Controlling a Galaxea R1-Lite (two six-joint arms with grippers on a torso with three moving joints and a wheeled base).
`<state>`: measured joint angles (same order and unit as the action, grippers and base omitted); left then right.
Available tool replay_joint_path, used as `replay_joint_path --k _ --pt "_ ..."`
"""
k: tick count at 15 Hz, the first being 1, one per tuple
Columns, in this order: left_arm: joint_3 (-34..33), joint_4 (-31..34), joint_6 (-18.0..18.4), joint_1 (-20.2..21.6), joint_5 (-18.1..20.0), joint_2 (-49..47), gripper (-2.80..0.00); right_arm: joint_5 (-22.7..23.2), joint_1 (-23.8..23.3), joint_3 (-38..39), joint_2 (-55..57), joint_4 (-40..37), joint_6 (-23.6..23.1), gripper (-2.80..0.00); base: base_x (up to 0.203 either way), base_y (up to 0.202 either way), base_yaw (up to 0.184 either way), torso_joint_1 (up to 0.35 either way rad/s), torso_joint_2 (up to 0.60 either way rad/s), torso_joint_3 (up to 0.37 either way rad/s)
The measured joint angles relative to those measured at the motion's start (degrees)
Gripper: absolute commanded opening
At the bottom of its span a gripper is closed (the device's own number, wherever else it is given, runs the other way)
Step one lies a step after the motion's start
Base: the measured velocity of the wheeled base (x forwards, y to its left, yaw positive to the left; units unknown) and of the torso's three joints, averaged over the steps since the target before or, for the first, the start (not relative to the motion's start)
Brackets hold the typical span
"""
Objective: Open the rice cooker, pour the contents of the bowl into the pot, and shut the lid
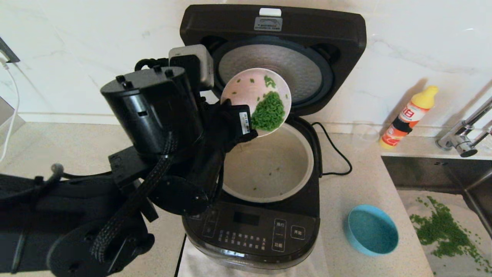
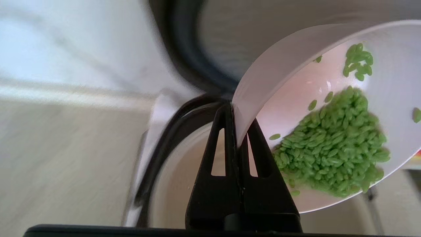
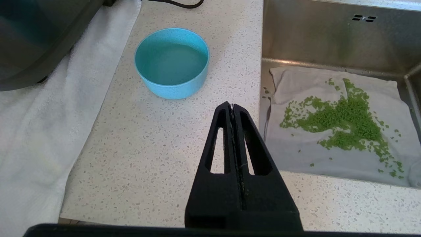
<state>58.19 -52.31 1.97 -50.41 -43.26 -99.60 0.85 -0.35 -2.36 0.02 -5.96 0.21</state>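
Observation:
The black rice cooker [image 1: 253, 231] stands in the middle with its lid [image 1: 307, 27] hinged up, silver underside showing. Its cream pot [image 1: 276, 169] holds only a few green grains. My left gripper [image 1: 240, 125] is shut on the rim of the pale-pink bowl [image 1: 246, 90], which is tilted steeply above the pot's back edge. The green contents [image 1: 269, 111] are heaped at the bowl's low side. In the left wrist view the gripper [image 2: 235, 108] pinches the bowl [image 2: 289, 62] wall, with the grains [image 2: 332, 151] over the pot [image 2: 177, 184]. My right gripper [image 3: 233, 107] is shut and empty above the counter.
A blue bowl [image 1: 372, 231] sits on the counter right of the cooker, with an orange bottle [image 1: 407, 117] behind it. The sink [image 1: 423, 169] and faucet [image 1: 461, 142] are at the far right; a cloth [image 3: 296, 154] in it carries scattered green grains [image 3: 345, 121]. The power cord [image 1: 338, 154] loops beside the cooker.

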Motion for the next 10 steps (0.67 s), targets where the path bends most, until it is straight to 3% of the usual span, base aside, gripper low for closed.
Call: replay_joint_path --k 3,7,10 --pt "-2.1 -11.38 3.72 -0.17 1.86 -3.06 -2.8 0.0 0.0 0.0 0.0 0.01 -0.02 -2.8 0.0 0.0 0.0 0.0 0.0 0.0" --pt "-2.6 -13.62 3.89 0.37 2.07 -6.15 -2.8 -0.01 0.02 0.0 0.0 0.01 -0.02 -2.8 0.0 0.0 0.0 0.0 0.0 0.0" --pt "-3.69 -19.47 5.79 1.95 4.1 -8.18 -2.8 0.02 0.02 0.0 0.0 0.01 -0.02 -2.8 0.0 0.0 0.0 0.0 0.0 0.0"
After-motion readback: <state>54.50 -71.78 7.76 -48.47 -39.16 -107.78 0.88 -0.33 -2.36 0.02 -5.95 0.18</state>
